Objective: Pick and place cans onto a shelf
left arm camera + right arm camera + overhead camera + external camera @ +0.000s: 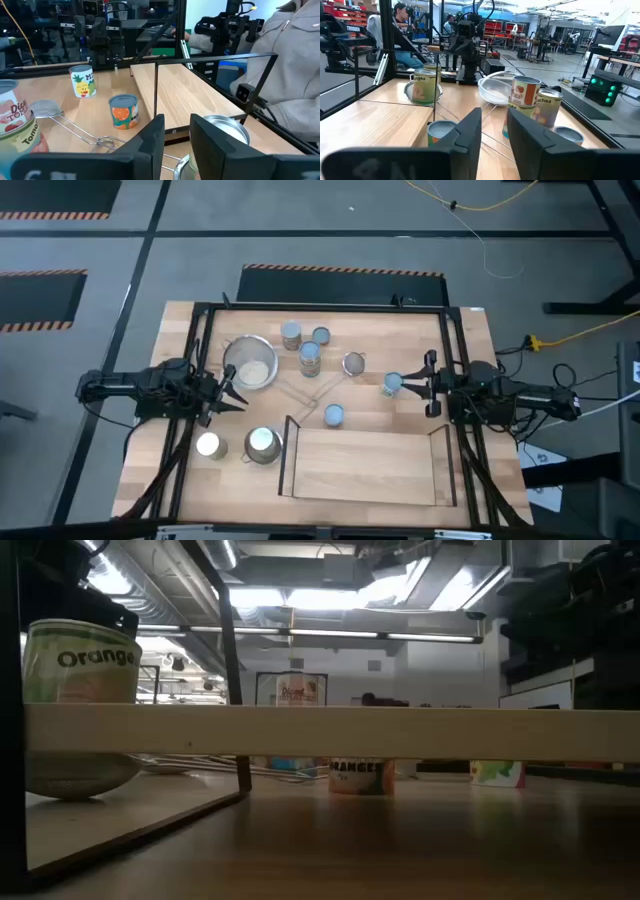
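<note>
Two dark robot arms wait at opposite sides of a wooden worktop (470,345), the cans between them and the shelf (360,465) bare at the near edge. The left gripper (232,390) hovers beside a steel pan (250,363); its wrist view shows the fingers slightly parted, holding nothing. The right gripper (422,388) points level, well above a nearby can (392,384), fingers likewise a little apart and empty.

That can looks the likeliest first pick. To do it well, the right gripper would probably need to spread wider, close on the can's sides below the rim, and lift straight up before swinging toward the shelf. A second can (334,415) sits just beyond the shelf's far edge, near that path.

Four more cans (310,357) cluster by a small strainer (354,364), whose wire handle could snag a low pass. Two further cans (263,445) stand near the shelf's left rail (284,458). The thin black rails at the shelf's short ends call for a high approach; the board itself offers open room.
</note>
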